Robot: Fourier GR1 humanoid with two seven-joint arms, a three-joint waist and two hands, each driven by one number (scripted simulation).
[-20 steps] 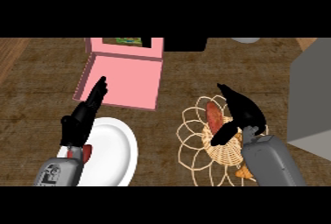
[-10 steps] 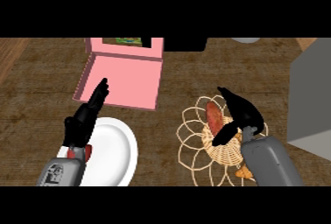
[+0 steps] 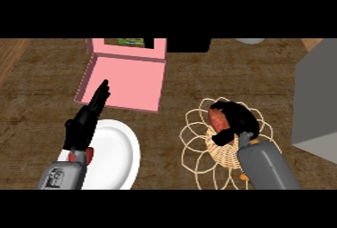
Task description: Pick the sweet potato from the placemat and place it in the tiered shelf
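A white plate [image 3: 115, 151] lay at the lower left of the brown woodgrain worktop [image 3: 39, 98], partly under the left robot hand [image 3: 84, 124], whose straight, open fingers pointed toward a pink tiered shelf [image 3: 128, 80] just beyond. To the right, a woven wicker placemat [image 3: 204, 151] held the reddish sweet potato [image 3: 218, 119], with the right robot hand [image 3: 236, 120] curled around it. A grey block [image 3: 319, 102] stood at the right edge.

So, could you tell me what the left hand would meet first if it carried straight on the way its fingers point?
Probably the pink box: the left hand points up and slightly right, fingertips already over its near edge. Height above it is unclear.
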